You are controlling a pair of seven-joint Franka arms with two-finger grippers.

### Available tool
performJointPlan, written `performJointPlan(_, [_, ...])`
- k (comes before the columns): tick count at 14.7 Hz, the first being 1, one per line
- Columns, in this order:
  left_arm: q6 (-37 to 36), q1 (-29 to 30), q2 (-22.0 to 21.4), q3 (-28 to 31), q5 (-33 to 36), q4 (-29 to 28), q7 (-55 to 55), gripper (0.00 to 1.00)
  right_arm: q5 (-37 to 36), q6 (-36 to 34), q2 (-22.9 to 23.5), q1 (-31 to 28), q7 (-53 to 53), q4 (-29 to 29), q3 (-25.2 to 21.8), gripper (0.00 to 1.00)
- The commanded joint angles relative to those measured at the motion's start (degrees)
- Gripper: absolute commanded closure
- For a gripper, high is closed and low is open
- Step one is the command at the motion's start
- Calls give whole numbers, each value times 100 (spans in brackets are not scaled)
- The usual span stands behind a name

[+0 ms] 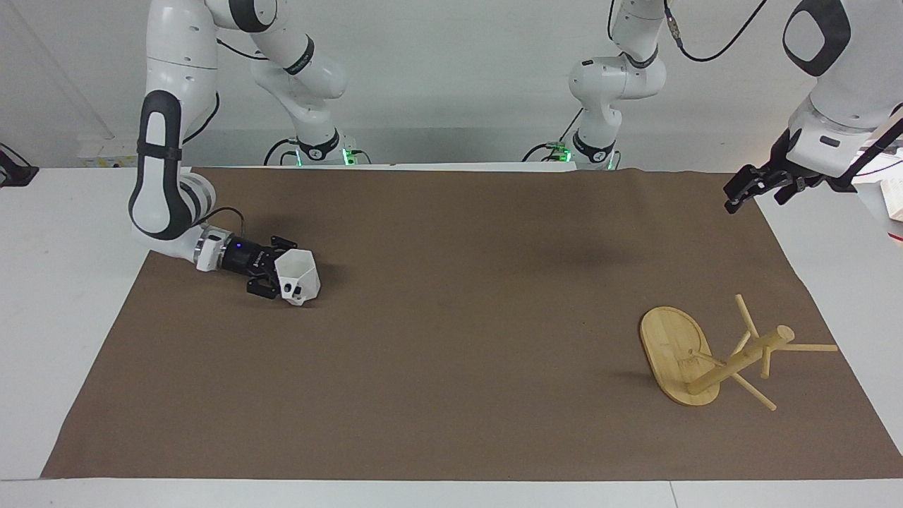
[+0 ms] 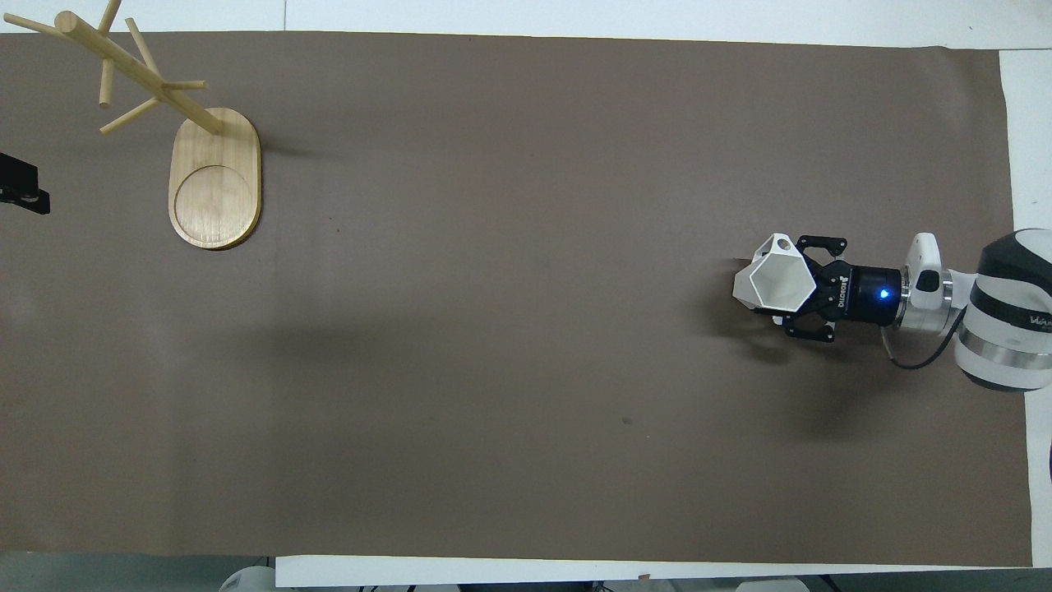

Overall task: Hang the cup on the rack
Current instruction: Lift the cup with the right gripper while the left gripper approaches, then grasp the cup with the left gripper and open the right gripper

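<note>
The white faceted cup [image 1: 300, 277] is in my right gripper [image 1: 277, 276], which is closed around its body and holds it tilted just above the brown mat at the right arm's end of the table. In the overhead view the cup [image 2: 771, 284] shows its open mouth, with the right gripper [image 2: 804, 288] beside it. The bamboo rack [image 1: 679, 356] stands on its oval base at the left arm's end, also seen from overhead [image 2: 215, 177]. My left gripper [image 1: 741, 192] waits in the air over the mat's edge, nearer to the robots than the rack.
A brown mat [image 1: 451, 339] covers the white table [image 1: 63, 296]. The rack's thin pegs [image 1: 811, 347] stick out past its base toward the mat's edge. A white object with a red stripe [image 1: 893, 204] lies at the table's left-arm end.
</note>
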Motion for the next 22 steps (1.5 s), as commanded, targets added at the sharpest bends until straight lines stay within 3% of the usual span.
performJointPlan(1, [120, -146, -168, -12, 108, -248, -10, 0, 125, -3, -128, 425, 775, 289, 53, 65])
performJointPlan(3, [347, -488, -212, -12, 64, -415, -203, 0, 230, 206, -469, 942, 1416, 457, 124, 64])
performJointPlan(5, [837, -944, -317, -29, -128, -678, -430, 0, 231, 933, -1040, 1548, 2478, 466, 132, 64])
performJointPlan(7, [1400, -1418, -274, -29, -462, -820, -1289, 0, 248, 1454, -1305, 2146, 3428, 527, 141, 64])
performJointPlan(13, [2343, -2808, 236, -21, -1016, -505, -2681, 0, 976, 3245, -1210, 3869, 4275, 853, 159, 64])
performJointPlan(15, [2361, -3020, 517, -29, -1149, -259, -3015, 0, 1240, 3730, -1209, 4266, 4337, 862, 159, 64])
performJointPlan(18, [2501, -3258, 649, -29, -1140, -441, -3069, 1, 1285, 4013, -1174, 4504, 4495, 940, 159, 64])
performJointPlan(19, [2501, -3267, 658, -29, -1140, -521, -3069, 3, 1285, 4022, -1148, 4531, 4539, 949, 159, 64])
performJointPlan(20, [2493, -3276, 658, -47, -1149, -600, -3069, 13, 1285, 4031, -1148, 4540, 4548, 949, 159, 62])
performJointPlan(22, [2484, -3424, 650, -47, -1175, -784, -3174, 41, 1285, 4057, -1130, 4540, 4548, 1011, 159, 62])
